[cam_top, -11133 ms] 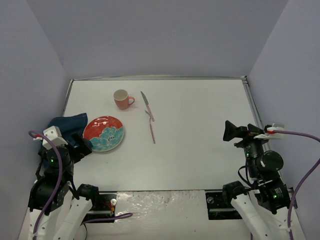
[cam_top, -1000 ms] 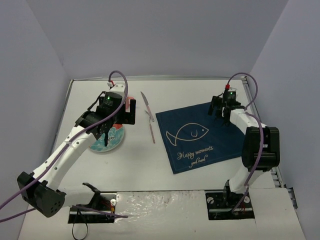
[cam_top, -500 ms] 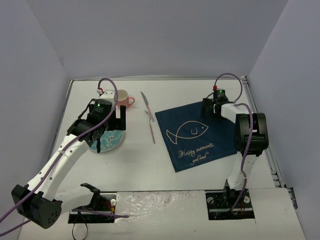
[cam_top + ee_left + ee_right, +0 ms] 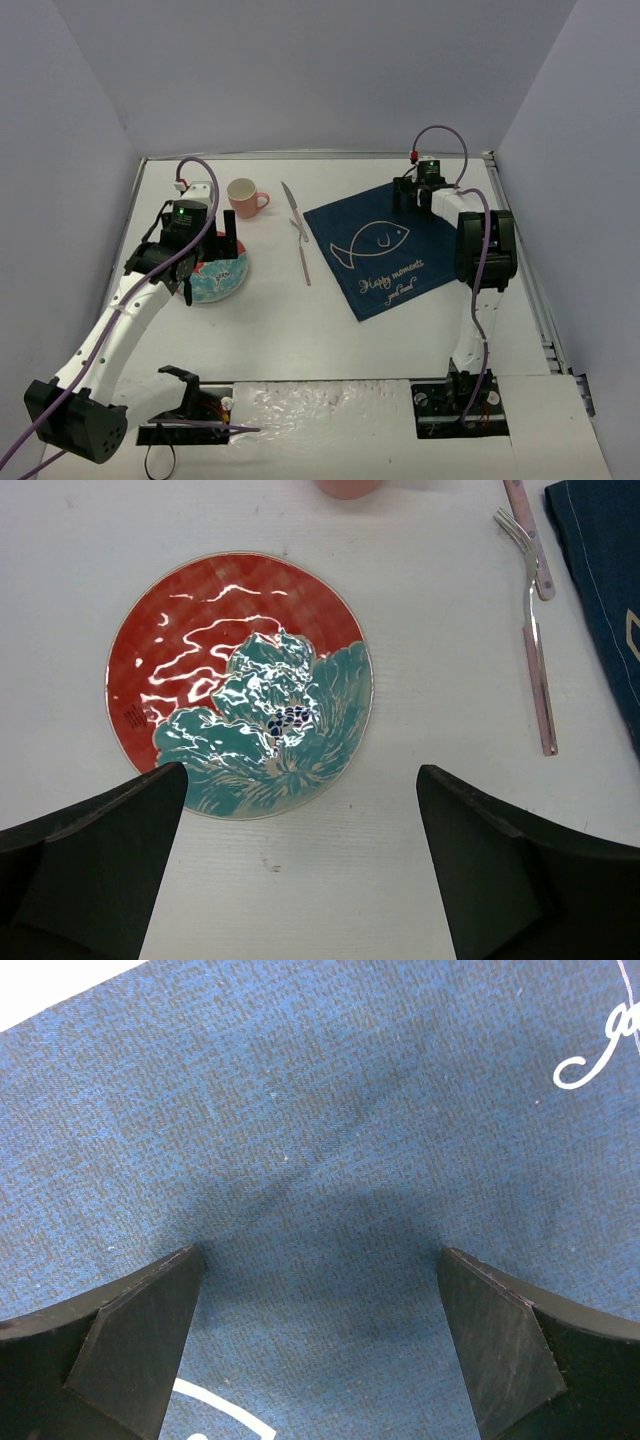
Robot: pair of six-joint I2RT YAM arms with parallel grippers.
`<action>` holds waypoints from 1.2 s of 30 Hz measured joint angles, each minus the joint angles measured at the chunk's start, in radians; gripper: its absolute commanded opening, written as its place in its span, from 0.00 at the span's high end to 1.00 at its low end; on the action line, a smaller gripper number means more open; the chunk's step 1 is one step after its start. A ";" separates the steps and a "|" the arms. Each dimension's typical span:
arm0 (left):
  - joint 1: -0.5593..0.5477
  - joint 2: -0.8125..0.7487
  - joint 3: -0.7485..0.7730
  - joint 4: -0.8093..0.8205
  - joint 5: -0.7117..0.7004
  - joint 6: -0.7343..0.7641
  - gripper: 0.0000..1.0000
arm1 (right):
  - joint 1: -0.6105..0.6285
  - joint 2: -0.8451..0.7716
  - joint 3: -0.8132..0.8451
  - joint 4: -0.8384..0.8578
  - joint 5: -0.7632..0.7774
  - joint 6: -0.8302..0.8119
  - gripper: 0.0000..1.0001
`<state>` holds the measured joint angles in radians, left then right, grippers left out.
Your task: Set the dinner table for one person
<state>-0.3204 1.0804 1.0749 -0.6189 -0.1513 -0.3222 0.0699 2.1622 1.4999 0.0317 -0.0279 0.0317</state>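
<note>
The dinner table (image 4: 300,330) is a white tabletop. A red and teal flower plate (image 4: 215,277) lies at the left; it also shows in the left wrist view (image 4: 240,680). My left gripper (image 4: 210,258) hovers over the plate's near edge, open and empty (image 4: 300,772). A pink cup (image 4: 243,197), a knife (image 4: 291,208) and a fork (image 4: 303,255) lie right of it. The navy fish-print cloth (image 4: 395,255) lies at the right. My right gripper (image 4: 408,192) is open at the cloth's far edge, fingertips low on the fabric (image 4: 320,1252).
The fork (image 4: 535,630) and the knife (image 4: 525,520) lie between the plate and the cloth (image 4: 600,580). Grey walls close in the table on three sides. A metal rim (image 4: 540,300) runs along the right edge.
My left arm has drawn back to the left, uncovering the pink cup. My right gripper has moved left and farther back, and the cloth has shifted and turned with it.
</note>
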 measured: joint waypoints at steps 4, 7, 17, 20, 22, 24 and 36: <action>0.017 -0.007 -0.007 0.006 0.015 0.000 0.03 | 0.026 0.045 0.071 -0.010 -0.015 -0.055 0.00; 0.027 -0.009 -0.007 0.010 0.021 0.000 0.03 | 0.042 0.072 0.117 -0.021 -0.036 -0.102 0.00; 0.037 -0.010 -0.009 0.020 0.036 -0.001 0.03 | 0.057 0.093 0.158 -0.036 -0.089 -0.246 0.00; 0.040 -0.010 -0.010 0.022 0.042 -0.001 0.03 | 0.058 0.082 0.157 -0.056 -0.086 -0.261 0.00; 0.042 -0.010 -0.010 0.023 0.044 -0.002 0.03 | 0.063 0.061 0.148 -0.094 -0.080 -0.268 0.00; 0.045 -0.010 -0.010 0.025 0.047 -0.002 0.03 | 0.072 0.025 0.130 -0.135 -0.076 -0.268 0.00; 0.061 -0.016 -0.013 0.026 0.060 -0.007 0.03 | 0.283 -0.340 -0.104 -0.125 -0.048 -0.074 0.01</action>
<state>-0.2598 1.0642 1.0614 -0.5927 -0.0918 -0.3293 0.3530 1.8227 1.3960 -0.0936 -0.0758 -0.0421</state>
